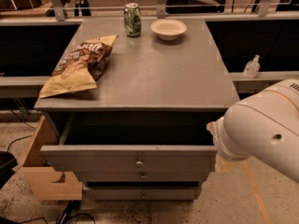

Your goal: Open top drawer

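The top drawer (93, 157) of the grey cabinet stands pulled out toward me, its round metal knob (139, 162) at the centre of the front panel. Its inside is dark and in shadow. My gripper (212, 129) is at the drawer's right front corner, mostly hidden behind my white arm (261, 134). Only a small pale part of it shows beside the drawer's right end.
On the cabinet top (154, 73) lie a chip bag (79, 64), a green can (132, 19) and a white bowl (168, 29). Two shorter drawer fronts (142, 175) sit below. A pale wooden box (44, 171) juts out at the left. A small bottle (252, 67) stands on the right ledge.
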Action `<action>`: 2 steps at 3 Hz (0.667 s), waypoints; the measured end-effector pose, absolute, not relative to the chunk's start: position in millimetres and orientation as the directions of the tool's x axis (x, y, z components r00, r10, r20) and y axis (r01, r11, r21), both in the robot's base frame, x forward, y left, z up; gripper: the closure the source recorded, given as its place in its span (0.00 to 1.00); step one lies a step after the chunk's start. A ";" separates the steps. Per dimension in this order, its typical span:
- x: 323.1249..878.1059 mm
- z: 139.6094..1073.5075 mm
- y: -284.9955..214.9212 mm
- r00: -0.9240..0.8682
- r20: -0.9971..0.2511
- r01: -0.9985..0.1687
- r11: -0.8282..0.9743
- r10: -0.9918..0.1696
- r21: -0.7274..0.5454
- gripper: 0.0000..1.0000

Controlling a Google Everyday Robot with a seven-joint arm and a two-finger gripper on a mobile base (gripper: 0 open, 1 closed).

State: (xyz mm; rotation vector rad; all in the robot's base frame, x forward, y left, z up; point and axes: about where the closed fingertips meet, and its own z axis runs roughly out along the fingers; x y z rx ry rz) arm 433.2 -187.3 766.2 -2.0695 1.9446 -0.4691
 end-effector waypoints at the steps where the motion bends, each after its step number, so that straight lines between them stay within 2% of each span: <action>1: 432.8 766.3 -187.3 0.051 0.055 -0.913 -0.069 -0.997 -0.403 0.11; 2: 432.7 765.9 -187.1 0.052 0.056 -0.913 -0.070 -0.997 -0.402 0.12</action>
